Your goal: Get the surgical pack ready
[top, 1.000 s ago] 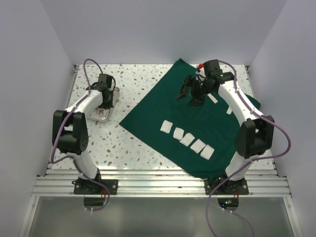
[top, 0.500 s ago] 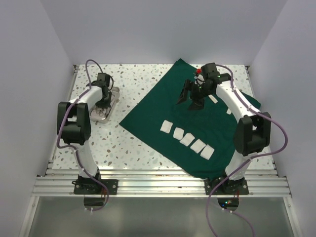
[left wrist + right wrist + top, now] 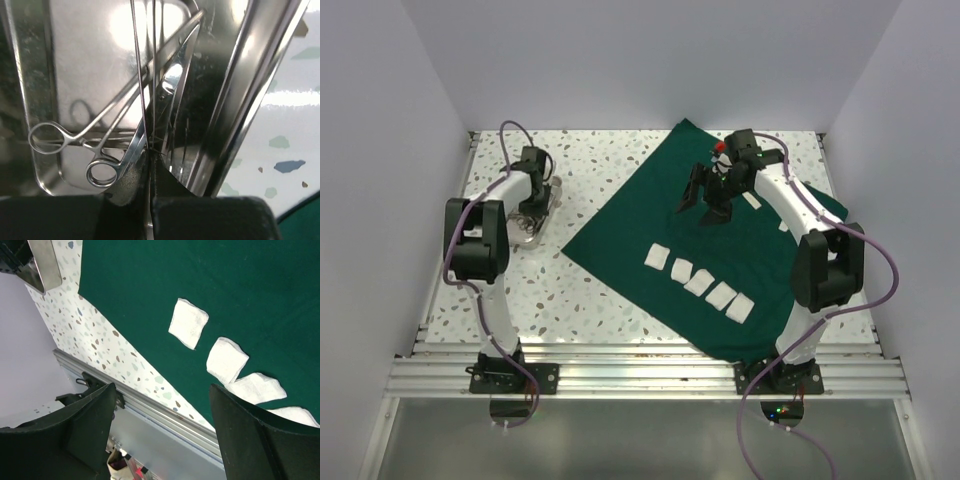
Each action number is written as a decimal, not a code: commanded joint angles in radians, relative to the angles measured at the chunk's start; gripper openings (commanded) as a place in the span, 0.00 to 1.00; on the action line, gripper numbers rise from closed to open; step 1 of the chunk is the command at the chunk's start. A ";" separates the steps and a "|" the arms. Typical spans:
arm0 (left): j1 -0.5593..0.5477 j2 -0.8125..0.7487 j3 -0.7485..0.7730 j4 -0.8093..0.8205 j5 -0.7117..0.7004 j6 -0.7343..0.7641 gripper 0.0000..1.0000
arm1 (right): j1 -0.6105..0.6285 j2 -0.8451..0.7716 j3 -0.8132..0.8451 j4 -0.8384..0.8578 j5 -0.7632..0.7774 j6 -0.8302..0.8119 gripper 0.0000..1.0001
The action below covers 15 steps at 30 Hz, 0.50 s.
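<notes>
Terrazzo-patterned table top (image 3: 570, 300) carries every item. Spread flat on it as a wide sheet, one corner pointing away from the arm bases, lies the dark green surgical pack (image 3: 640, 225) (image 3: 280, 285). The right gripper (image 3: 703, 203) (image 3: 165, 430) is positioned over the far portion of the pack, its jaws wide apart with nothing between them. The left gripper (image 3: 530, 195) (image 3: 150, 160) is positioned well to the left of the pack, over a shiny metal tray (image 3: 520, 238) (image 3: 75, 50); its jaws are closed together, and whether they pinch anything cannot be determined. The tray stands to the left of the pack's left corner, clear of the fabric. Five white gauze squares (image 3: 657, 257) (image 3: 188, 323) lie in a row on the near half of the pack. Ring-handled forceps (image 3: 127, 150) lie inside the tray.
</notes>
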<state>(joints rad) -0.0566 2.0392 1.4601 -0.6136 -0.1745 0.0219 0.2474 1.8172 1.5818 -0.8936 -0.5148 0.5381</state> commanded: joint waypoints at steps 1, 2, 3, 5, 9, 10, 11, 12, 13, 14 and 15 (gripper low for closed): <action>0.020 0.038 0.078 0.046 -0.036 0.016 0.00 | -0.005 -0.006 0.004 -0.010 -0.004 -0.007 0.78; 0.020 0.045 0.092 0.046 -0.049 0.015 0.00 | -0.005 -0.007 0.001 -0.011 -0.004 -0.010 0.78; 0.020 0.053 0.123 0.040 -0.057 0.012 0.00 | -0.003 -0.013 -0.006 -0.010 -0.004 -0.010 0.78; 0.023 0.070 0.144 0.040 -0.069 0.009 0.00 | -0.003 -0.015 -0.012 -0.011 -0.002 -0.012 0.78; 0.031 0.110 0.196 0.037 -0.072 0.006 0.00 | -0.005 -0.021 -0.023 -0.013 0.004 -0.017 0.78; 0.032 0.118 0.206 0.031 -0.071 0.006 0.00 | -0.005 -0.021 -0.025 -0.013 0.002 -0.017 0.78; 0.034 0.127 0.219 0.020 -0.069 0.003 0.00 | -0.003 -0.019 -0.026 -0.013 0.001 -0.017 0.78; 0.034 0.125 0.223 0.020 -0.069 0.000 0.00 | -0.005 -0.019 -0.026 -0.013 0.001 -0.017 0.78; 0.034 0.122 0.224 0.020 -0.069 -0.005 0.00 | -0.005 -0.019 -0.026 -0.013 0.002 -0.018 0.78; 0.034 0.118 0.221 0.020 -0.069 -0.014 0.00 | -0.005 -0.021 -0.026 -0.013 0.001 -0.018 0.78; 0.034 0.102 0.214 0.020 -0.069 -0.014 0.00 | -0.005 -0.018 -0.028 -0.014 0.001 -0.018 0.78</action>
<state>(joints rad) -0.0330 2.1574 1.6390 -0.6113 -0.2295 0.0193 0.2474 1.8172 1.5536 -0.8978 -0.5140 0.5335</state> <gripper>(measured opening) 0.027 0.785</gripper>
